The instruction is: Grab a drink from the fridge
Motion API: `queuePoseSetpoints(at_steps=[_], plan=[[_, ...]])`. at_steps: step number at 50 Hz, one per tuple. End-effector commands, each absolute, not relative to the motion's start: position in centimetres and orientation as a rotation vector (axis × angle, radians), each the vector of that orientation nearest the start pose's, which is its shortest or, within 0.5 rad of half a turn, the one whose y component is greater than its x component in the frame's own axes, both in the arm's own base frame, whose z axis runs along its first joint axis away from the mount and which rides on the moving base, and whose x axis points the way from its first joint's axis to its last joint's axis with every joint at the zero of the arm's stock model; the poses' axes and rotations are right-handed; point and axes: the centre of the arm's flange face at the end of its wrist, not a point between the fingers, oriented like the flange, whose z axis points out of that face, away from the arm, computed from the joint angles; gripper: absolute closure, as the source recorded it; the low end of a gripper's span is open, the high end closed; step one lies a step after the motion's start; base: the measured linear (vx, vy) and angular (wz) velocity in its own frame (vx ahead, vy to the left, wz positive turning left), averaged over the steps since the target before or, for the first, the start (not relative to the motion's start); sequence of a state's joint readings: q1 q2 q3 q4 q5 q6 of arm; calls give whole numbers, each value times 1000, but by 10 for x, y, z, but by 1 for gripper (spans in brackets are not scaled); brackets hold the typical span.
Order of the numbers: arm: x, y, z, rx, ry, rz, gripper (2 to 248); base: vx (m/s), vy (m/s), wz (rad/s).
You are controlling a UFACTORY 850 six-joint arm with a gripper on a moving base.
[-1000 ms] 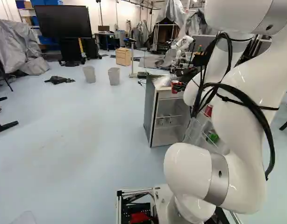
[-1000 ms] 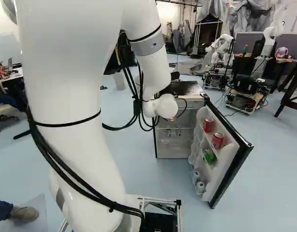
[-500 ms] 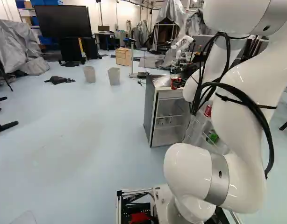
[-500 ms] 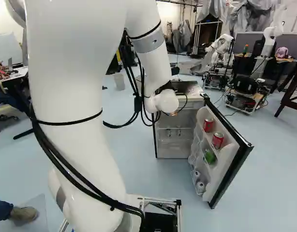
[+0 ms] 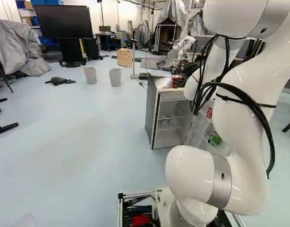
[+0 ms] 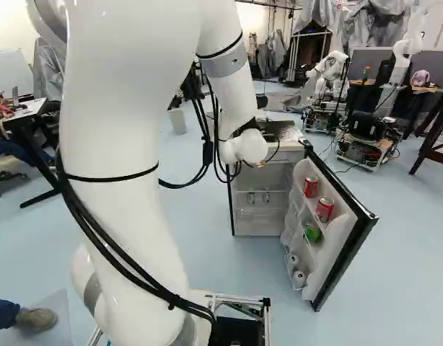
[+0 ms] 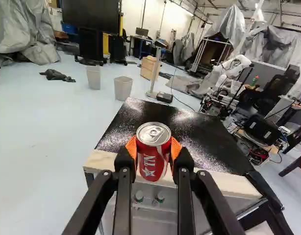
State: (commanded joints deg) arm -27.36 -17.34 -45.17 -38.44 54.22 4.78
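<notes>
My gripper [image 5: 180, 82] is at the top of the fridge [image 5: 152, 106] in the left base view, with a red can [image 5: 174, 83] at its fingers. The wrist view shows the gripper [image 7: 154, 149] shut on the red can [image 7: 153, 159], orange pads pressed to both sides. The can is upright, seen over the front edge of the black fridge top [image 7: 189, 132]. In the right base view the fridge door [image 6: 345, 241] stands open, with red cans [image 6: 325, 209] and a green can [image 6: 313, 233] on its shelves; the arm hides the gripper there.
Two grey bins [image 7: 123, 88] and a wooden cabinet [image 7: 149, 67] stand beyond the fridge. Another robot [image 6: 328, 76] is behind it, near a wheeled cart [image 6: 366, 140]. A person's shoe [image 6: 37, 318] shows at the left of the right base view.
The arm has shifted slightly, and the can held in the gripper has moved a little up and left in the left base view. The base has stayed put.
</notes>
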Motion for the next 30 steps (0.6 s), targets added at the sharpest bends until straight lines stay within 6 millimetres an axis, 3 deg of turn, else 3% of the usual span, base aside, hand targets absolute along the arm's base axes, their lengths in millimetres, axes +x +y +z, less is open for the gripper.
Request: queuePoseSetpoints(at_steps=[30], plan=[[515,-205,402,-2551,-381,-1965,161,0,0,0]])
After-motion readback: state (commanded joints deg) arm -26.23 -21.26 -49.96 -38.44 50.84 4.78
